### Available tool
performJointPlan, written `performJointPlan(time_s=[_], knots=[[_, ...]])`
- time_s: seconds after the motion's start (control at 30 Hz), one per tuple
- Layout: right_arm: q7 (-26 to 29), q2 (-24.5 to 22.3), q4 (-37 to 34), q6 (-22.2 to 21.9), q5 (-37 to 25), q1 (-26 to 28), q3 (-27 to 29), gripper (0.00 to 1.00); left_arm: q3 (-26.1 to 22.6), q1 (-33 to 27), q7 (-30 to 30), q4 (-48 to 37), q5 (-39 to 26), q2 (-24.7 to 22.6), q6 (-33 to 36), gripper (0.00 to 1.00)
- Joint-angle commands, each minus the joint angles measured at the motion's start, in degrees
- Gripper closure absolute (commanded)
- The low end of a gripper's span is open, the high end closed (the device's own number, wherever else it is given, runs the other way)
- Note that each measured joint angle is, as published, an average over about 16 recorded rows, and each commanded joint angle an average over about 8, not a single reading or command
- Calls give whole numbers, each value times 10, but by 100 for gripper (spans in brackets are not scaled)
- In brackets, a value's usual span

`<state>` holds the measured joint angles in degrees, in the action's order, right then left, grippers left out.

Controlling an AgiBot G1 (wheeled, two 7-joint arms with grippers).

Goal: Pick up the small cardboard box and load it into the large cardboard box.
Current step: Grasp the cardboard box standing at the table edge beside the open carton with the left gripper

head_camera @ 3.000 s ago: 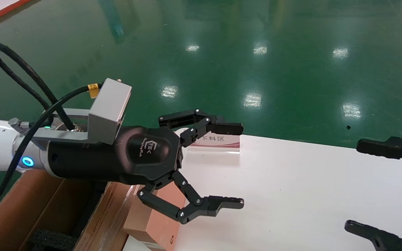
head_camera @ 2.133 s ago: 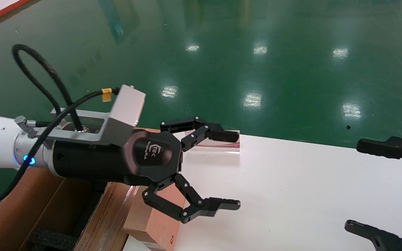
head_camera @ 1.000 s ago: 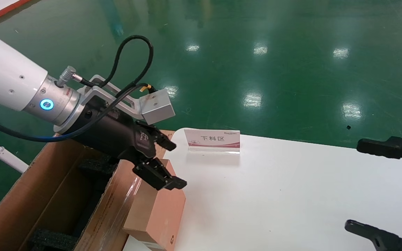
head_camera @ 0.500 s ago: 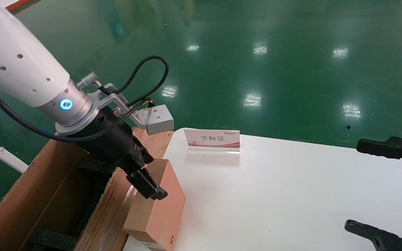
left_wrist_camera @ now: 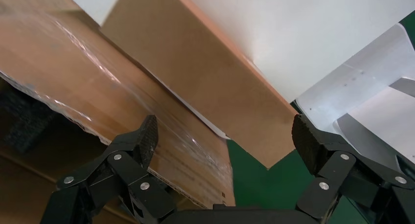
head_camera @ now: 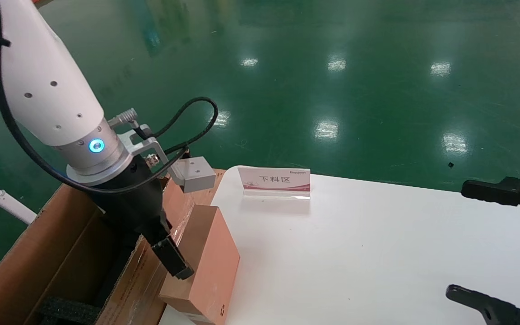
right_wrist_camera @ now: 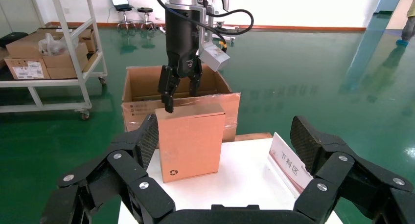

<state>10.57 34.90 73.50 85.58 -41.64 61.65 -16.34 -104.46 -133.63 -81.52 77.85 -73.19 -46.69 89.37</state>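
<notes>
The small cardboard box (head_camera: pixel 217 259), plain orange-brown with a recycling mark, stands upright at the white table's left edge and also shows in the right wrist view (right_wrist_camera: pixel 191 138). The large cardboard box (head_camera: pixel 57 253) sits just left of it, with a film-covered flap (left_wrist_camera: pixel 93 97) leaning against the small one. My left gripper (head_camera: pixel 173 259) points straight down, open and empty, over the small box's (left_wrist_camera: pixel 205 72) top edge and the flap. One finger (right_wrist_camera: pixel 168 94) hangs at the small box's top corner. My right gripper (head_camera: pixel 476 246) is parked open at the table's right side.
A pink-and-white sign stand (head_camera: pixel 276 180) stands at the table's (head_camera: pixel 355 253) far edge. Black foam (head_camera: pixel 68 309) lies inside the large box. A white shelf cart with cartons (right_wrist_camera: pixel 49 57) stands beyond on the green floor (head_camera: pixel 332 67).
The left arm has swung from lying level over the table to pointing straight down. Its open gripper came back and down over the small box and the flap. The right arm is still.
</notes>
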Motion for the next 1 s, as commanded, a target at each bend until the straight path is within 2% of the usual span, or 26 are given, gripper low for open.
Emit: performJointPlan(time_s=[0.03, 0.4, 1.0], knots=[[0, 0, 0, 0, 0, 0, 0, 0, -19, -6, -9, 0, 7, -7, -3, 0], [0, 0, 0, 0, 0, 0, -1, 0, -50, -4, -20, 0, 20, -2, -30, 0], [-1, -1, 0, -1, 1, 0, -1, 0, -51, 16, -4, -1, 23, 12, -72, 0]])
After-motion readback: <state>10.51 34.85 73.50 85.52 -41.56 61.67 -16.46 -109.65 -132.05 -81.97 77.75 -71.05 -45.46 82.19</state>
